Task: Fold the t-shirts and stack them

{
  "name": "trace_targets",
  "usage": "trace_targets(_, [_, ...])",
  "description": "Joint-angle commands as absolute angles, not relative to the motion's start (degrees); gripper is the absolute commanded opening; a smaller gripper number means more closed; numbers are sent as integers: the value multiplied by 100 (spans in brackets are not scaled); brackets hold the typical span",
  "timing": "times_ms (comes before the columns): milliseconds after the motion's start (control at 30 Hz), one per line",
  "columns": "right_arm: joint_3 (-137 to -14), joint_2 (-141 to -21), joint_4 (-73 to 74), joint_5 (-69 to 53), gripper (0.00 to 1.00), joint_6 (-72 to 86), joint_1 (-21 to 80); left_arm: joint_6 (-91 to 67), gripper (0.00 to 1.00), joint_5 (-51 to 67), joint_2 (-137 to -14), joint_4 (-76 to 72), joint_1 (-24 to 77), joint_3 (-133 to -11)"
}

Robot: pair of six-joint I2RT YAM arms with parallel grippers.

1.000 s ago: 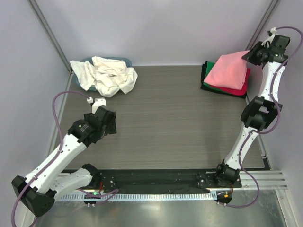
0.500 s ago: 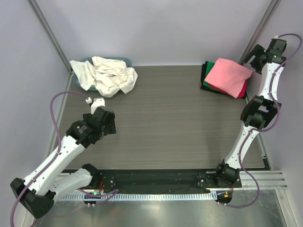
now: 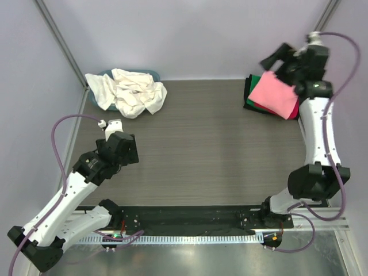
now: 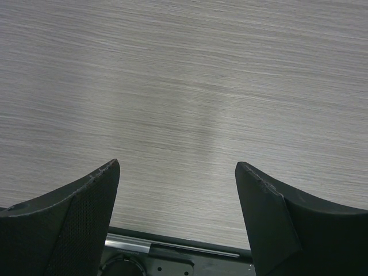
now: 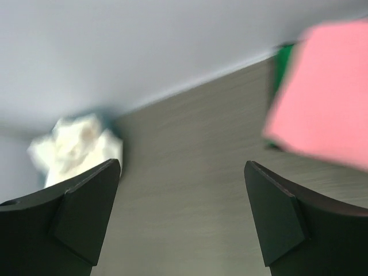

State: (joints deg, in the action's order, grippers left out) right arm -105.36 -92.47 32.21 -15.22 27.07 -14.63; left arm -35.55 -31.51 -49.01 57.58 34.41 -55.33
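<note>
A folded salmon-pink t-shirt (image 3: 278,95) (image 5: 328,92) lies on top of a stack at the table's back right, over magenta-red (image 3: 294,109), green (image 3: 252,86) and black layers. Cream-white t-shirts (image 3: 129,91) (image 5: 75,146) lie crumpled in a heap at the back left. My right gripper (image 3: 275,56) (image 5: 182,164) hangs open and empty above the stack's far edge, pointing left across the table. My left gripper (image 3: 119,150) (image 4: 177,167) is open and empty over bare table at the left.
A teal-blue tub (image 3: 150,73) sits under the white heap. The wood-grain table (image 3: 201,144) is walled at the back and both sides. A black rail (image 3: 190,215) (image 4: 172,244) runs along the near edge between the arm bases.
My right gripper opened and let go of the pink t-shirt, which now lies flat on the stack. The right wrist swung left. My left arm shifted slightly left.
</note>
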Motion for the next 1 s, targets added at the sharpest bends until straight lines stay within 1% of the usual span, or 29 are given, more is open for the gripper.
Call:
trace_targets(0, [-9416, -8413, 2435, -1417, 95, 2637, 519, -3612, 82, -3331, -4781, 5678, 3419, -5563])
trace_targets(33, [-8848, -8133, 2321, -1189, 95, 2645, 858, -3621, 82, -3340, -4746, 5704, 3419, -5590])
trace_targets(67, [-8546, -8008, 2251, -812, 95, 2654, 1235, -3630, 82, -3357, -4720, 5739, 3419, -5599])
trace_targets(100, [-8238, -7902, 2154, -591, 95, 2689, 1874, -3630, 82, -3366, -4668, 5722, 3419, -5581])
trace_targets(133, [-7661, -7797, 1945, -389, 96, 2663, 2264, -3630, 82, -3375, -4615, 5704, 3419, -5564])
trace_targets(200, [-7192, -7682, 1864, 400, 96, 2524, 2888, -3612, 82, -3349, -4500, 5669, 3419, -5546])
trace_targets(233, [-6833, -7708, 1889, 630, 96, 2435, 3579, -3604, 83, -3357, -4465, 5669, 3419, -5546])
trace_targets(300, [-6523, -7778, 1951, 1384, 96, 2391, 4224, -3604, 83, -3375, -4439, 5669, 3419, -5537])
trace_targets(367, [-6050, -7770, 1890, 1695, 96, 2495, 4900, -3612, 83, -3384, -4430, 5669, 3419, -5537])
trace_targets(400, [-5873, -7683, 1829, 1905, 96, 2618, 5078, -3630, 83, -3410, -4438, 5678, 3419, -5546])
trace_targets(433, [-5462, -7595, 1611, 1907, 96, 2837, 5211, -3639, 83, -3428, -4438, 5695, 3419, -5546])
trace_targets(567, [-4495, -7059, 1143, 2012, 96, 3478, 5878, -3709, 83, -3559, -4430, 5757, 3410, -5563])
trace_targets(667, [-3931, -6672, 1020, 2065, 96, 3953, 6108, -3735, 83, -3612, -4395, 5783, 3410, -5563])
trace_targets(833, [-3315, -6119, 1011, 2267, 97, 4403, 6591, -3753, 83, -3639, -4377, 5792, 3410, -5572])
trace_targets(967, [-3006, -5793, 923, 2268, 97, 4614, 6653, -3797, 83, -3700, -4333, 5836, 3410, -5581])
